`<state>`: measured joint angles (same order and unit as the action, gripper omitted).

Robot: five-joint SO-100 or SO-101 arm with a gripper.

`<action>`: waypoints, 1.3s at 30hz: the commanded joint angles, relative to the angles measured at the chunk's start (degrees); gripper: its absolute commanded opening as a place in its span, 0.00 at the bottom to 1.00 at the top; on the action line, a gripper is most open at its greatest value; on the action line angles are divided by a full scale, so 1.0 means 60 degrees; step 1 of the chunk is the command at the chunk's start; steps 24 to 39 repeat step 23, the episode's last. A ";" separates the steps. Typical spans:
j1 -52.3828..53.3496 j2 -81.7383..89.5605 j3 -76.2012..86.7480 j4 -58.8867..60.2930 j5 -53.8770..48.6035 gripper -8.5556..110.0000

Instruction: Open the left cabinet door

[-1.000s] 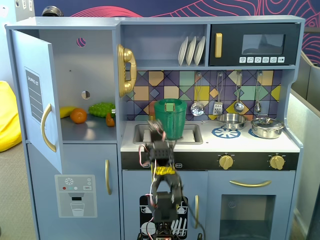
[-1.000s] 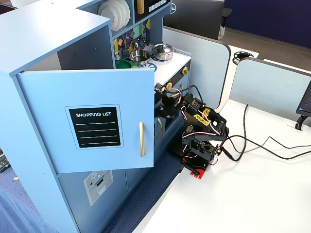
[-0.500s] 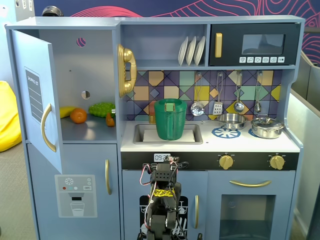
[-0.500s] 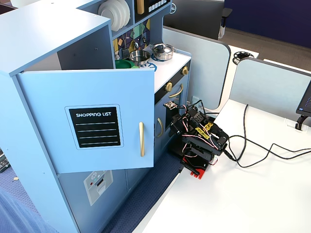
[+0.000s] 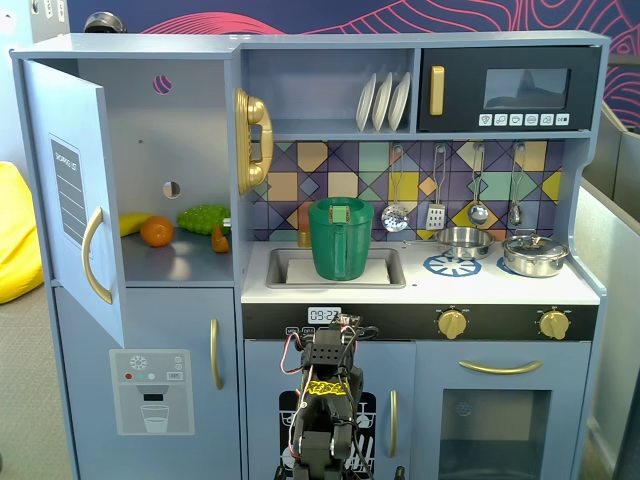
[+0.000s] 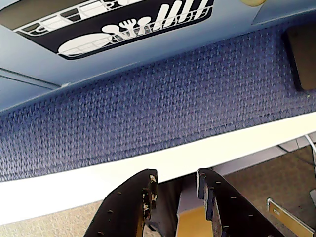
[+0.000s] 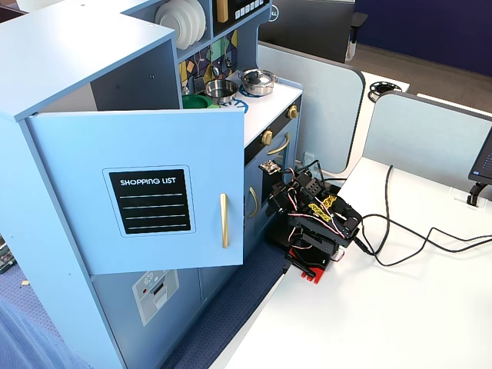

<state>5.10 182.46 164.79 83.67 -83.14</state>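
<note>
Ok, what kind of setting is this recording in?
Probably an office or lab, not a home. The kitchen is a toy play set standing on blue carpet, grey desk partitions stand behind a white desk, and cables run from the arm.

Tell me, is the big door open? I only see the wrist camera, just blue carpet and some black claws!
Observer: Yes. In a fixed view the left cabinet door is swung wide open toward the camera.
Operator: What's inside?
Observer: An orange, a banana and a green bunch of grapes sit on the shelf behind it.
Operator: Is the arm touching the door?
Observer: No. In a fixed view the arm is folded low on the white table, apart from the door's gold handle.
Operator: Are the claws holding anything?
Observer: No. Your wrist view shows the gripper parted and empty.
</note>
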 commanded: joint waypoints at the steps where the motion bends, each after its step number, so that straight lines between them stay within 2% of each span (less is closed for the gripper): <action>1: -0.0103 -0.0059 0.1157 0.0542 0.0381 0.10; 8: 0.0000 -0.0059 0.1157 0.0688 -0.0659 0.10; 39: 0.0000 -0.0059 0.1157 0.0688 -0.0601 0.10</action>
